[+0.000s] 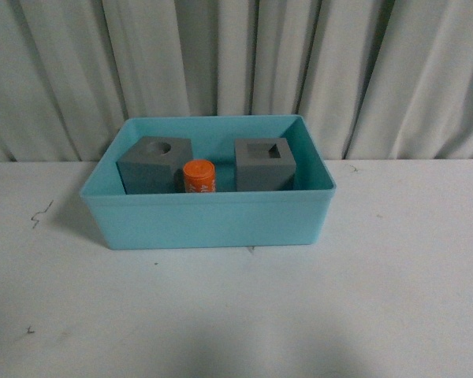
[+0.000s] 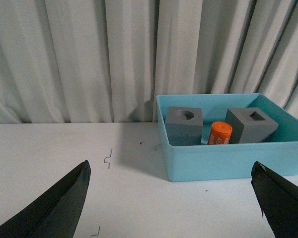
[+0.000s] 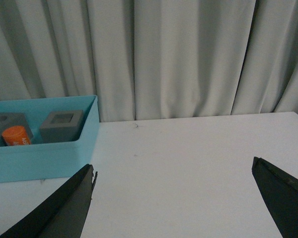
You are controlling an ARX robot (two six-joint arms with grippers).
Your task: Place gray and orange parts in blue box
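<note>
Three rigid, probably light parts sit in the blue box (image 1: 209,224), orange cylinder (image 1: 199,176) at 6 o'clock between cubes; both my claws gape empty.

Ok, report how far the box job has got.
Looks finished: both gray cubes and the orange cylinder sit inside the blue box. Nothing is in hand; the left pincer and right pincer are open. No parts are visible outside.

dim, even light | soft grainy focus | shadow along table (image 1: 236,346) near edge
</note>
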